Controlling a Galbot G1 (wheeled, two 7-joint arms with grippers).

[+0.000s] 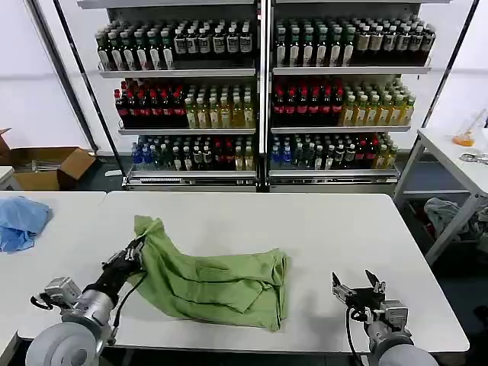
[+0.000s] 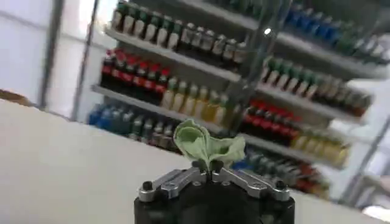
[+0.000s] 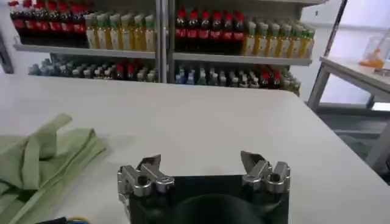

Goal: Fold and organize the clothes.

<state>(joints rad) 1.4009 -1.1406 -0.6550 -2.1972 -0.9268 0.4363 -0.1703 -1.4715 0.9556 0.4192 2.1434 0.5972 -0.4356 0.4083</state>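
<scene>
The clothes, a light green shirt (image 1: 213, 278), lie crumpled and partly folded on the white table (image 1: 320, 229), left of the middle. My left gripper (image 1: 137, 252) is shut on the shirt's left edge and holds a tuft of it up off the table. In the left wrist view that green tuft (image 2: 204, 145) sticks out from between the closed fingers of the left gripper (image 2: 208, 167). My right gripper (image 1: 358, 288) hovers open near the table's front right, apart from the shirt. In the right wrist view, the right gripper (image 3: 201, 164) holds nothing and the shirt (image 3: 42, 155) lies off to one side.
A light blue cloth (image 1: 21, 221) lies on the adjacent table at the far left. Shelves of bottles (image 1: 259, 91) stand behind the table. A second white table (image 1: 457, 160) stands at the right, and a cardboard box (image 1: 46, 168) sits on the floor at the back left.
</scene>
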